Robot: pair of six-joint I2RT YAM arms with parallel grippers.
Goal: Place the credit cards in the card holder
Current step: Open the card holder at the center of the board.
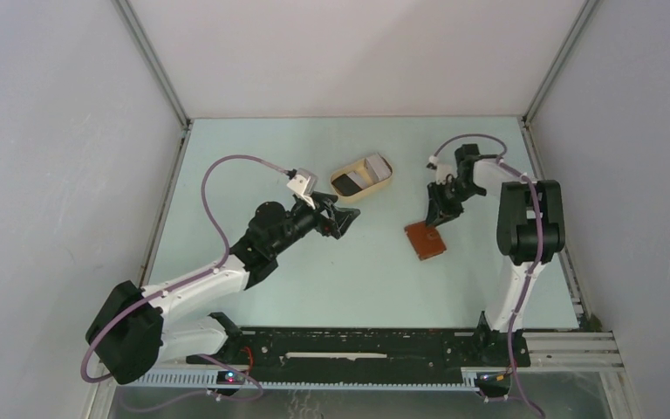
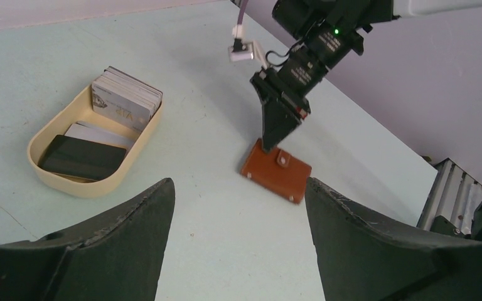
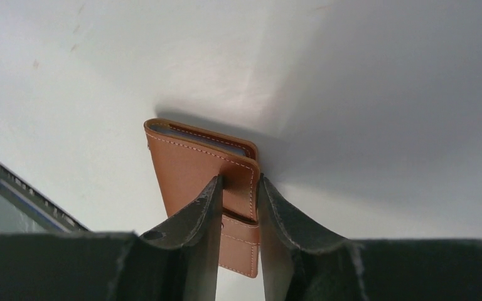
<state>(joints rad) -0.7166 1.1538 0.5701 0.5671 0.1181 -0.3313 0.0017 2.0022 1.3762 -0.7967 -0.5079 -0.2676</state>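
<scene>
Once the right gripper (image 3: 238, 182) pinches the closing tab (image 3: 238, 216) of the card holder (image 3: 182, 163), which lies folded on the table, peel upward gently to avoid dragging it. Left gripper (image 1: 342, 218) hovers spread; credit cards (image 2: 125, 97) sit in the tray (image 2: 81, 188).

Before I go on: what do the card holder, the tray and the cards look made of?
The card holder: leather or imitation, smooth reddish-brown, with pale stitching along its edges. The tray: probably moulded plastic, matte beige, with a rounded seamless rim. The cards: likely plastic; they are thin and flat with printed faces.
</scene>
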